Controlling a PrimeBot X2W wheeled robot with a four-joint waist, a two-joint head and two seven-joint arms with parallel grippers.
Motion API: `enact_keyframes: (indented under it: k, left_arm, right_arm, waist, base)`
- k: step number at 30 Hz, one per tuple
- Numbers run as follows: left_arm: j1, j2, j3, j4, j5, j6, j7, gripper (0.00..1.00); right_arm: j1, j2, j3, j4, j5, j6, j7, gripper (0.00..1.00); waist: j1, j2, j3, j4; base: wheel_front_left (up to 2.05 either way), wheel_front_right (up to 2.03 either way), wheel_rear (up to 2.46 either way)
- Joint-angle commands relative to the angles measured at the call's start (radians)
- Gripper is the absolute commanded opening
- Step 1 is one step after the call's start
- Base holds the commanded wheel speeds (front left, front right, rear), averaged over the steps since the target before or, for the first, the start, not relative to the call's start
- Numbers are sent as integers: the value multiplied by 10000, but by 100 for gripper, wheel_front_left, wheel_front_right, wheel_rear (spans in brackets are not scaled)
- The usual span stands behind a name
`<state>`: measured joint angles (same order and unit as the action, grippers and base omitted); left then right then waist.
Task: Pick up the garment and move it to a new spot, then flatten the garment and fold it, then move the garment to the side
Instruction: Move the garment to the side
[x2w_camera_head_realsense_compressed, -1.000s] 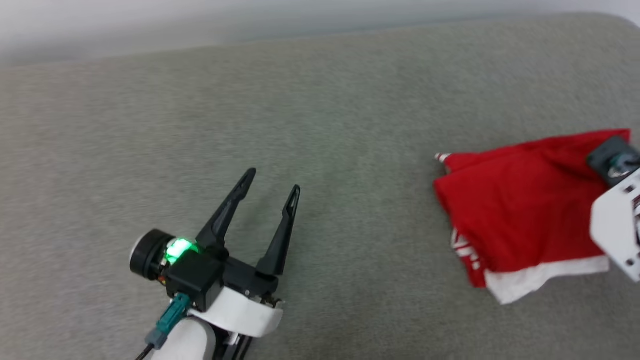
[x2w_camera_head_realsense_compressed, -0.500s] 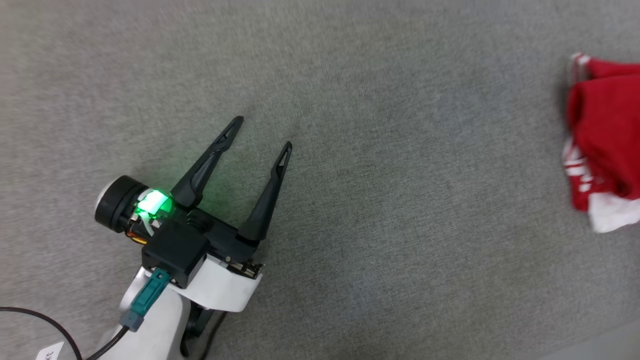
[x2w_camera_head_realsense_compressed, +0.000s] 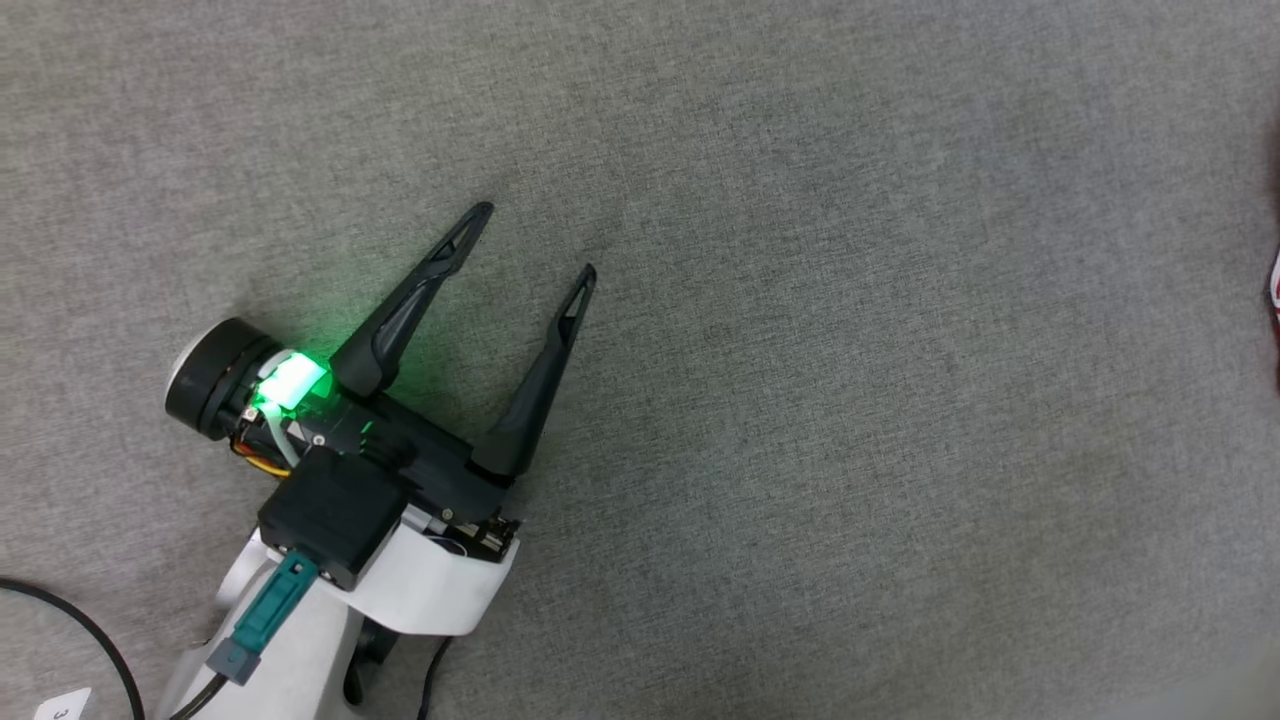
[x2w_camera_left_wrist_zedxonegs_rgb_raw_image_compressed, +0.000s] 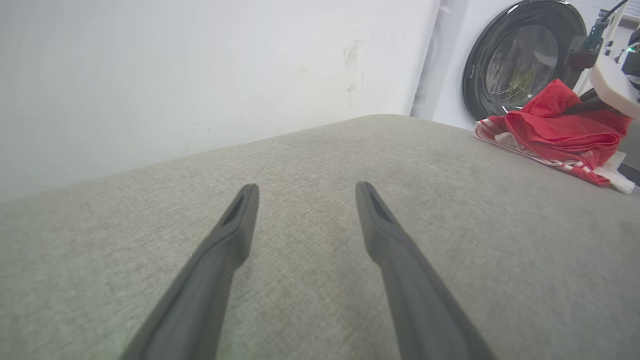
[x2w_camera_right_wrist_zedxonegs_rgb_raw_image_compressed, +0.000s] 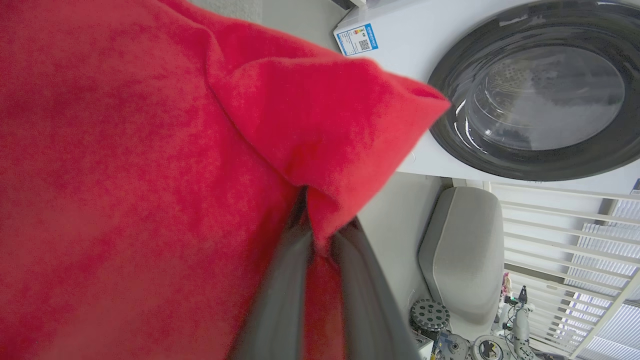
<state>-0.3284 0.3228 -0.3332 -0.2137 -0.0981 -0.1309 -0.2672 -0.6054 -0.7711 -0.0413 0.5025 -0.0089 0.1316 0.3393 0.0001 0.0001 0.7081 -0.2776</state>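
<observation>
The left claw (x2w_camera_left_wrist_zedxonegs_rgb_raw_image_compressed: 305, 187) hovers low over the grey fabric-covered table (x2w_camera_left_wrist_zedxonegs_rgb_raw_image_compressed: 320, 150), its two dark fingers (x2w_camera_left_wrist_zedxonegs_rgb_raw_image_compressed: 220, 250) spread wide with nothing between them. Straight beyond the fingertips, past the table's far edge, stands a scuffed white wall (x2w_camera_left_wrist_zedxonegs_rgb_raw_image_compressed: 200, 75). Well ahead and to the claw's right, the red garment (x2w_camera_left_wrist_zedxonegs_rgb_raw_image_compressed: 555, 130) lies bunched on the table, striped trim along its near edge. The right claw (x2w_camera_left_wrist_zedxonegs_rgb_raw_image_compressed: 575, 107) reaches into its upper folds. Behind it is a washing machine door (x2w_camera_left_wrist_zedxonegs_rgb_raw_image_compressed: 522, 55).
</observation>
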Motion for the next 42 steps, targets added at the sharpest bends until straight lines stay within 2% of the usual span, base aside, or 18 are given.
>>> enact_keyframes:
  k: [1,9,16,23,30,37,42]
  left_arm:
    - [88,139,165,307,55,90,54,100]
    - [430,-414,229,441,-93,244,39,100]
    - [1255,-903,1033,831,-487,581,19,100]
    - [2095,-1204,1715,1121,-353,935,20,100]
    - [2932,-1436,2050,1423,-347,954,20,100]
    - [3349,-1684,2189,1619,-346,809,19,100]
    - [3572,-1947,2377,1737,-358,729,20,100]
  right_arm:
    - [-157,95,-153,53,-192,-16,-32,100]
    - [-142,269,-511,-590,-551,-16,-11,100]
    - [-130,874,-441,-1958,62,-16,-283,100]
    - [781,2051,-292,-3576,1537,-16,-1202,100]
    - [2599,3612,-677,-5271,2716,-13,-2126,100]
    - [4630,5192,-787,-6698,3231,-11,-3382,100]
    - [5808,5957,-559,-6815,3098,-11,-4200,100]
  waist:
    - [-1,-1,-125,76]
    - [-1,-1,-1482,443]
    - [-1,-1,-3340,1051]
    - [-1,-1,-4922,1955]
    - [-1,-1,-5925,2870]
    - [-1,-1,-6211,3389]
    - [-1,-1,-6382,3488]
  base:
    - [0,0,0]
    - [0,0,0]
    - [0,0,0]
    - [0,0,0]
    - [0,0,0]
    - [0,0,0]
    - [0,0,0]
